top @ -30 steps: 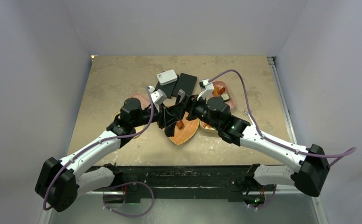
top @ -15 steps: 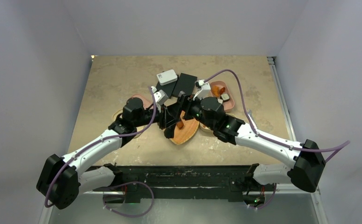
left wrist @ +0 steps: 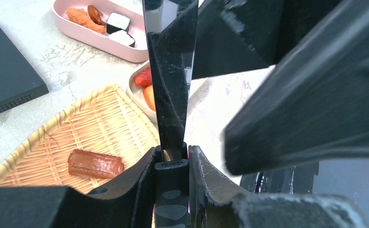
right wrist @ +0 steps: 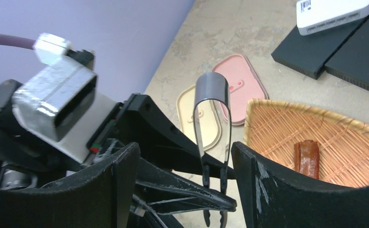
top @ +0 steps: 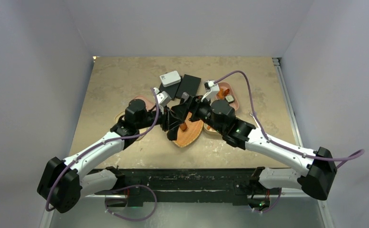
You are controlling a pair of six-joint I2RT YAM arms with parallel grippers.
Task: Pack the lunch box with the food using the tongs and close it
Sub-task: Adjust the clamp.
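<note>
The left gripper (left wrist: 172, 164) is clamped narrow on the black ends of the tongs (left wrist: 169, 95), holding them over the wicker tray (left wrist: 101, 123). The right gripper (right wrist: 185, 152) stands wide astride them, not touching. Packing looks partly done: food pieces lie in the pink box (left wrist: 78, 35) and the beige box (left wrist: 136, 97). One brown sausage piece (left wrist: 95, 164) lies on the tray. The pink lid (right wrist: 239, 85) and beige lid (right wrist: 199, 118) lie off on the surface (right wrist: 230, 28), so closing is not yet done.

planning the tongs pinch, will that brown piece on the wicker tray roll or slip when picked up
The brown piece looks flat-sided and lies flat on the wicker tray, so it probably won't roll. Its glossy skin may slip between the thin tongs. It looks small, likely light.
</note>
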